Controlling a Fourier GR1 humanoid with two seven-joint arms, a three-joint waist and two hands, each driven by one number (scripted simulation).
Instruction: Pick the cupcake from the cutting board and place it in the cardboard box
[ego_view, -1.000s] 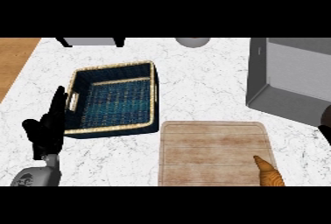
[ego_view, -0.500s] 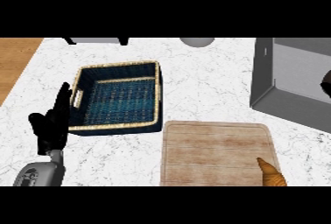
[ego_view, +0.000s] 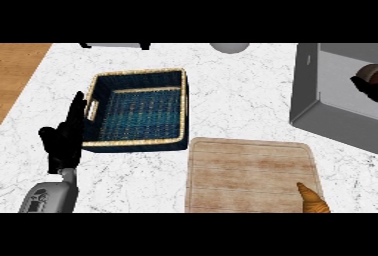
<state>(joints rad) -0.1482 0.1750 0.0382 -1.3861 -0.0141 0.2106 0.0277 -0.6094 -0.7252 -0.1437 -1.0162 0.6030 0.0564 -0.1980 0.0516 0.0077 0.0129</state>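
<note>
My right hand (ego_view: 363, 85) shows only at the view's right edge, over the grey box (ego_view: 325, 95). It sits higher in the view than a second ago, when it hung off the box's near corner. Its dark fingers (ego_view: 357, 86) curl round a brownish lump that I take for the cupcake (ego_view: 368, 72), mostly cut off by the edge. My left hand (ego_view: 63, 142) hovers above the tabletop (ego_view: 236, 90) just left of the blue basket (ego_view: 140, 110), fingers straight and together, as before. A pointed brown pastry (ego_view: 313, 200) lies on the cutting board's (ego_view: 247, 175) near right corner.
</note>
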